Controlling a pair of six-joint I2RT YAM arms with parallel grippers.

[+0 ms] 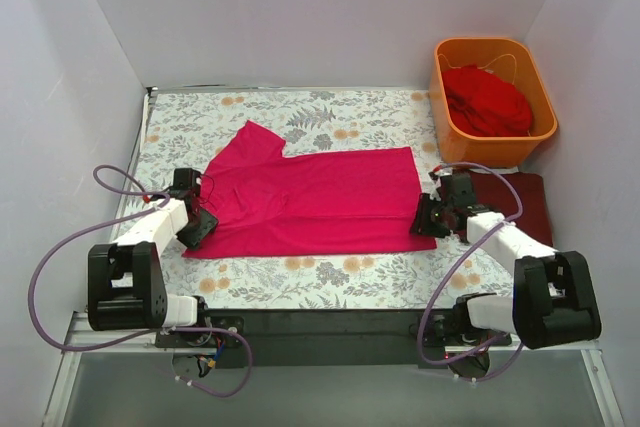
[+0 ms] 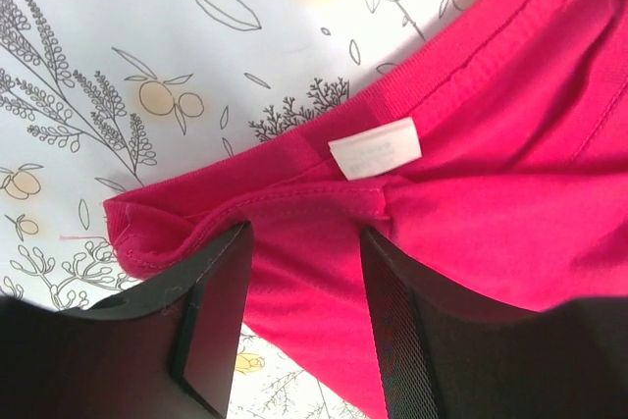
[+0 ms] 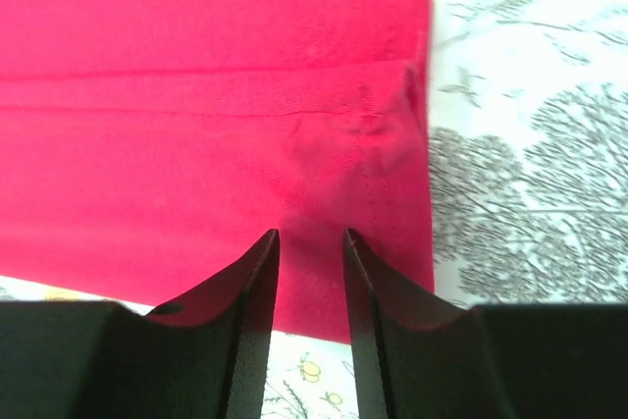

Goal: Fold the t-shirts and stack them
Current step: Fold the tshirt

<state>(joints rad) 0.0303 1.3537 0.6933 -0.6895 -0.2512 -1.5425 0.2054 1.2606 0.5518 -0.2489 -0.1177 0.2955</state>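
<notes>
A pink shirt (image 1: 310,199) lies spread across the middle of the floral cloth (image 1: 300,112). The left gripper (image 2: 304,331) is at its collar with jaws partly apart, near a white label (image 2: 375,147). The right gripper (image 3: 310,326) is over the hem, jaws nearly together. A red shirt (image 1: 487,99) fills the orange tub (image 1: 447,137) at upper right; a maroon one (image 1: 525,202) lies beneath it.

Top external view: high behind the arm bases, looking down over the whole tabletop (image 1: 330,282). Wrist views: close, looking down past each hand onto the magenta t-shirt (image 1: 320,199), at its 9 and 3 o'clock ends; all three share it.
</notes>
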